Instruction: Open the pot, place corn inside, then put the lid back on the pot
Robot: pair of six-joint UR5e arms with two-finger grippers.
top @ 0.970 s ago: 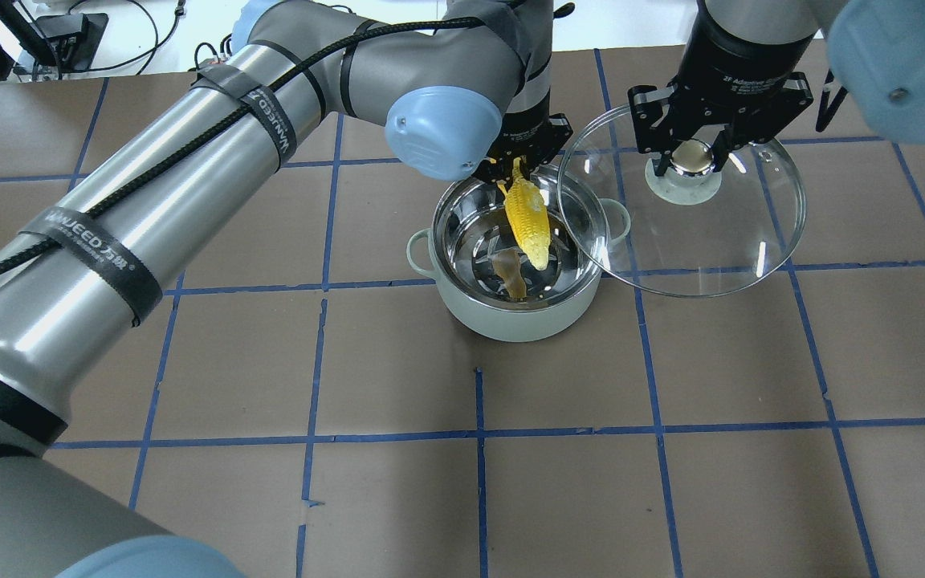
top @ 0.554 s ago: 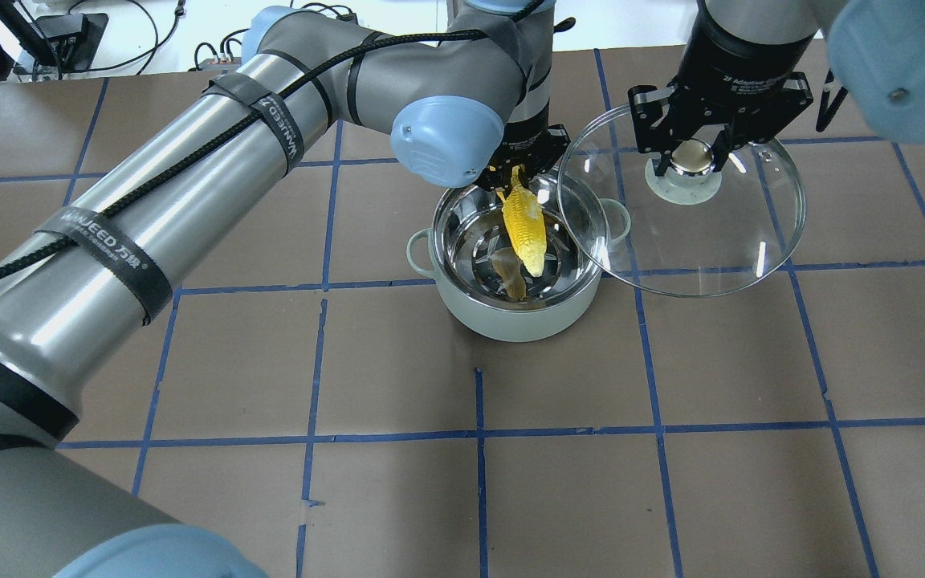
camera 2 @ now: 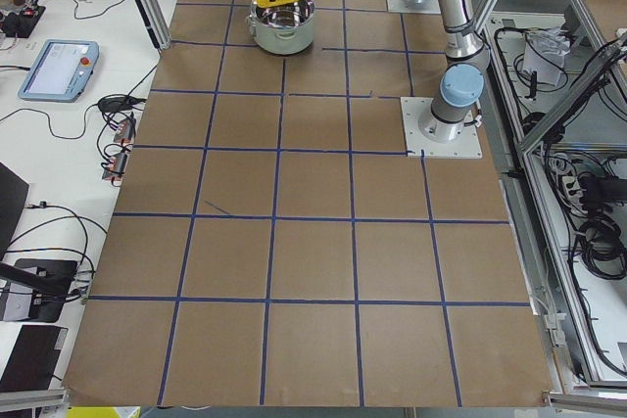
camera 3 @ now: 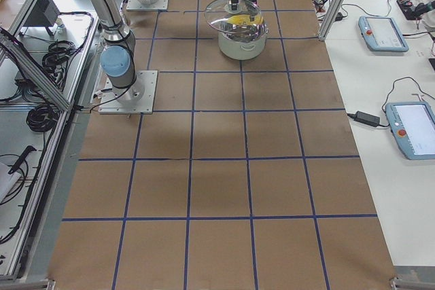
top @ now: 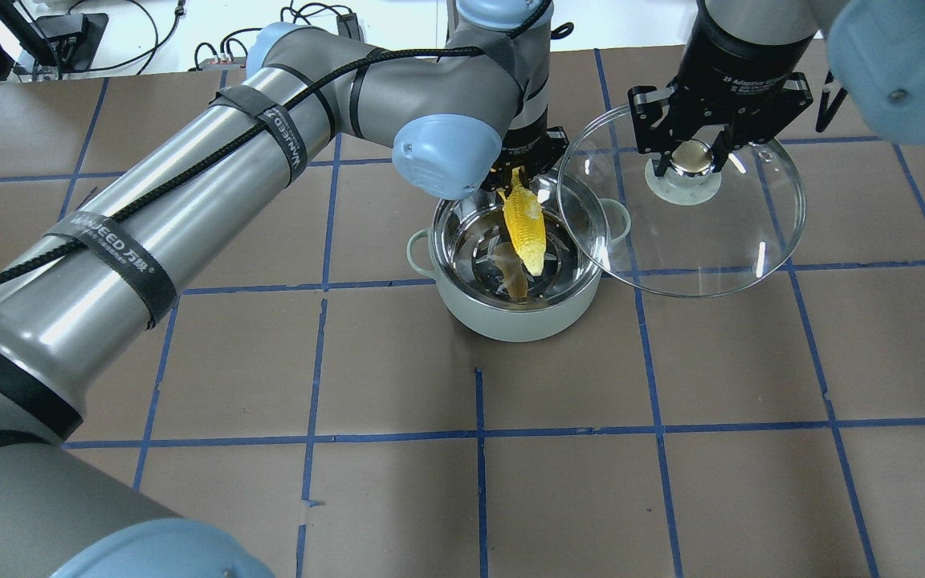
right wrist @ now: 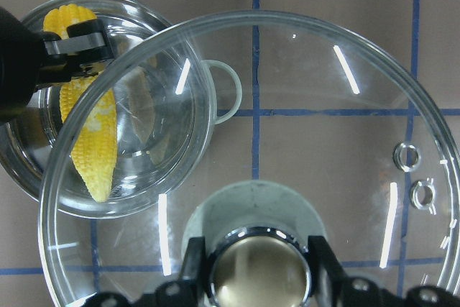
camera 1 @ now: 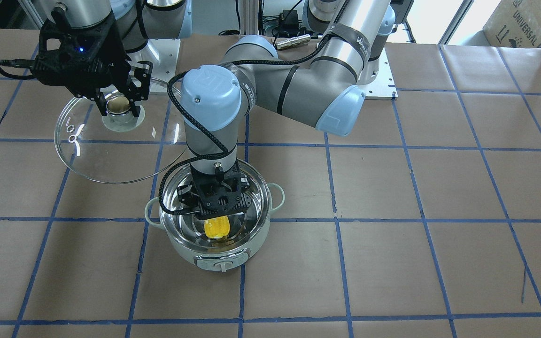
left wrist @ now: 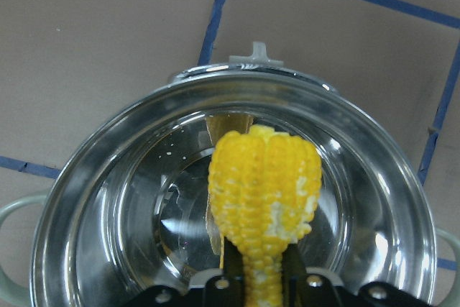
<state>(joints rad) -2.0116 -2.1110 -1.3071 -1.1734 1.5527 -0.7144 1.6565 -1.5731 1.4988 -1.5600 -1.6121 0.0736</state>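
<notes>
The pale mint pot point(top: 511, 321) stands open, its steel inside showing. My left gripper point(top: 515, 170) is shut on the blunt half of the yellow corn point(top: 527, 229), which hangs roughly level inside the pot's rim. The left wrist view shows the corn point(left wrist: 264, 199) above the pot's floor. My right gripper point(top: 691, 156) is shut on the knob of the glass lid point(top: 719, 241) and holds it in the air to the right of the pot, its edge overlapping the pot's right rim. In the front-facing view the corn point(camera 1: 217, 226) shows below the left gripper point(camera 1: 217, 213).
The table is brown paper with a blue tape grid point(top: 478, 433). The pot's control panel and knob point(camera 1: 223, 265) face the far side from the robot. The left arm's wrist point(camera 1: 209, 94) hangs above the pot.
The left gripper has lowered the corn a little deeper into the pot. The right gripper and the lid have not moved.
</notes>
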